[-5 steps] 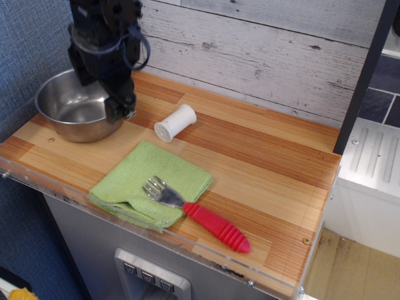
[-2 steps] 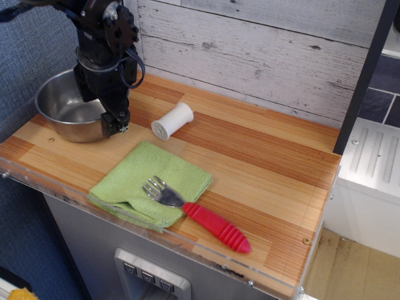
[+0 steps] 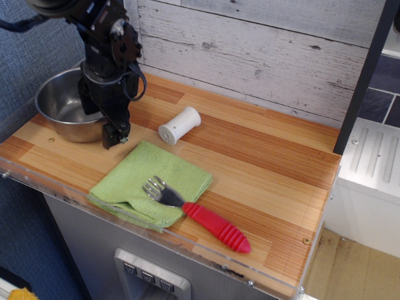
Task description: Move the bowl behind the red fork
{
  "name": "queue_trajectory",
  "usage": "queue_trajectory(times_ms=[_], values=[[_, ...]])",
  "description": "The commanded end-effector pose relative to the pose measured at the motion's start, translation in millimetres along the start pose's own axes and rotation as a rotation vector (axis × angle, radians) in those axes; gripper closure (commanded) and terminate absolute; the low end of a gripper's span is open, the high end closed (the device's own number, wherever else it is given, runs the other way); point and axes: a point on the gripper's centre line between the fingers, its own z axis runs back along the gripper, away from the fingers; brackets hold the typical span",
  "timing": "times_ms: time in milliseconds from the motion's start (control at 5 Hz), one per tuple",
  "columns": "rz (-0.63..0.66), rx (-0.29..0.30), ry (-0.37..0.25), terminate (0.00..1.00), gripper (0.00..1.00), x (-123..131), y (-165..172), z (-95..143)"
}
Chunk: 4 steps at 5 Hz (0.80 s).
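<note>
The steel bowl (image 3: 59,106) stands at the back left corner of the wooden counter (image 3: 262,156). My black gripper (image 3: 115,134) points down at the bowl's right rim and hides that part of the rim. Its fingers look parted, one of them outside the bowl wall, close to the counter. Whether they touch the bowl I cannot tell. The red fork (image 3: 200,215) lies near the front edge. Its tines rest on a green cloth (image 3: 147,181), and its red handle points to the right.
A small white spool (image 3: 179,125) lies on its side to the right of the gripper. A whitewashed plank wall (image 3: 250,50) runs behind the counter. A clear plastic lip edges the front, and a dark post (image 3: 365,75) stands at the right.
The gripper has come down and forward along the bowl's right rim. The white spool has shifted slightly to the right. Bowl and fork have not moved.
</note>
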Motion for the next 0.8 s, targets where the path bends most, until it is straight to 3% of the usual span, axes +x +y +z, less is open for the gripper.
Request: queue_trajectory(times_ms=[0,600], values=[[-0.014,0.011,-0.039,0.0,1.0,7.6,8.7,4.5],[-0.02,0.019,-0.062,0.0,1.0,8.6,5.4,11.8]])
